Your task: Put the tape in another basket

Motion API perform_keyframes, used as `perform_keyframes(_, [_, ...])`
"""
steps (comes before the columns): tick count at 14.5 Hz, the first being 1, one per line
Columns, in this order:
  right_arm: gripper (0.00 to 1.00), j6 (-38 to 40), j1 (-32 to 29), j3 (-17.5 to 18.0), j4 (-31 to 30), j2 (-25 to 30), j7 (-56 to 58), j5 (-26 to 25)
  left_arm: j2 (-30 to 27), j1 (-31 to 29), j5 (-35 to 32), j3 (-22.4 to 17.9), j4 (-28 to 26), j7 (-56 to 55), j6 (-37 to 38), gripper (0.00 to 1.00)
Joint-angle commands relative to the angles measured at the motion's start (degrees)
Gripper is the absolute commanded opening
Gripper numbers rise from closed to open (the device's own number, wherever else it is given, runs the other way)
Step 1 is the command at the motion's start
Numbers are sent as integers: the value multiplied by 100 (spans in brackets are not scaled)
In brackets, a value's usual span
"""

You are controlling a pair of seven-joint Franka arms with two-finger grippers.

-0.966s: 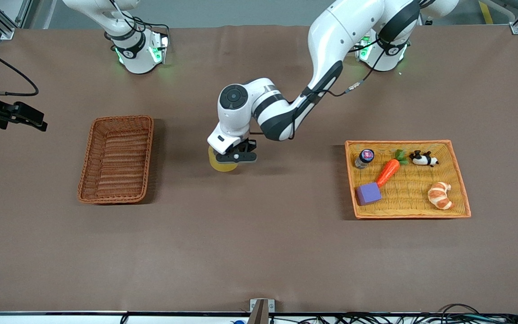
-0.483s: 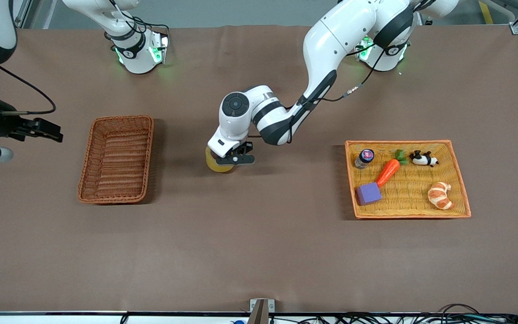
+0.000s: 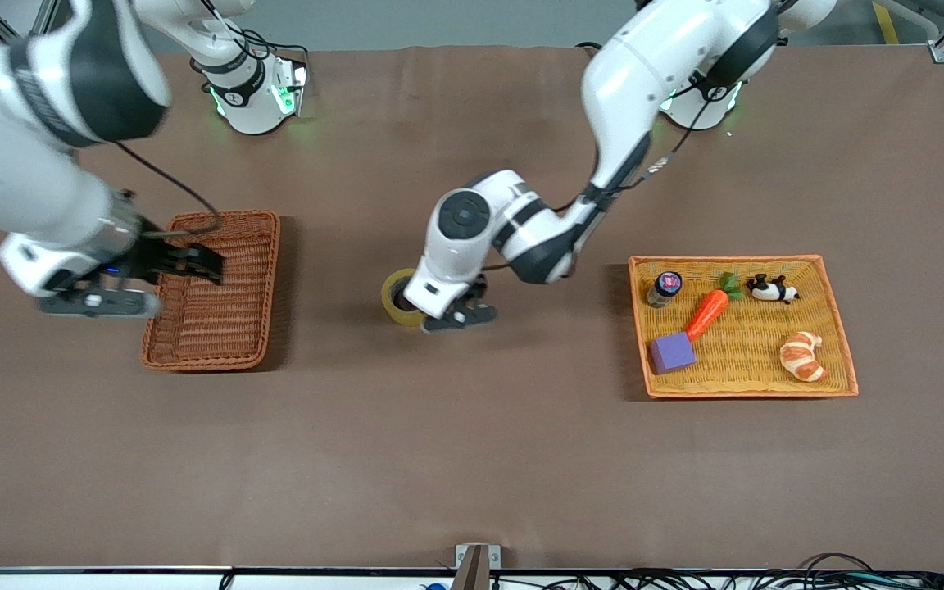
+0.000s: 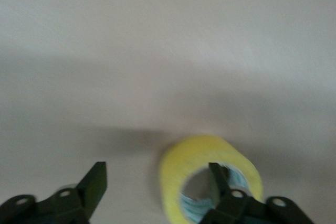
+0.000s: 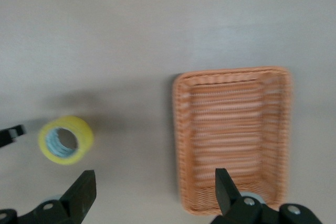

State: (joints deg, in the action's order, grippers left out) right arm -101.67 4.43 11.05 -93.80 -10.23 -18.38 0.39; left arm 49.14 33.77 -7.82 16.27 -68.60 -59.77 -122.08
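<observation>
The tape [image 3: 397,300], a yellowish roll with a pale core, rests on the brown table between the two baskets, its hole showing from above. My left gripper [image 3: 464,315] is open and empty just beside the tape, toward the left arm's end. In the left wrist view the tape [image 4: 178,174] lies by one finger [image 4: 218,178] of the gripper [image 4: 157,182]. The reddish-brown basket [image 3: 193,360] is empty. My right gripper [image 3: 201,264] is open and empty over the basket's edge. The right wrist view shows its gripper [image 5: 155,190], the basket [image 5: 181,145] and the tape [image 5: 79,150].
A flat orange-yellow tray [image 3: 841,360] toward the left arm's end holds a small jar [image 3: 664,288], a carrot [image 3: 708,312], a panda toy [image 3: 771,288], a croissant [image 3: 801,356] and a purple block [image 3: 672,352].
My left gripper has let go of the tape and shifted off it toward the tray. My right arm has swung in from the table's end to over the basket.
</observation>
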Motion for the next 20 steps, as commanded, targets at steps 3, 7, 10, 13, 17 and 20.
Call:
perform_keyframes(3, [100, -1441, 101, 915, -1070, -285, -1386, -267, -1439, -923, 105, 52, -652, 1062, 1169, 100])
perform_keyframes(7, [100, -2084, 558, 952, -1088, -1059, -1423, -495, -2705, -1670, 114, 70, -1680, 1809, 1178, 100])
perform_keyframes(10, [100, -2417, 805, 952, -1140, -1455, -1467, -804, -3488, -2005, 140, -44, -2243, 2583, 1195, 100])
perform_keyframes(13, [100, -3250, 814, 952, -1587, -1561, -1467, -804, -4033, -2408, 359, -176, -2517, 3084, 1335, 100])
perform_keyframes(17, [100, -3842, 805, 952, -1949, -1675, -1467, -839, -4508, -2735, 659, -491, -2535, 4235, 1976, 100])
perform_keyframes(20, [100, -3974, 822, 952, -1949, -1886, -1502, -944, -4833, -2727, 676, -957, -2553, 4920, 2161, 100])
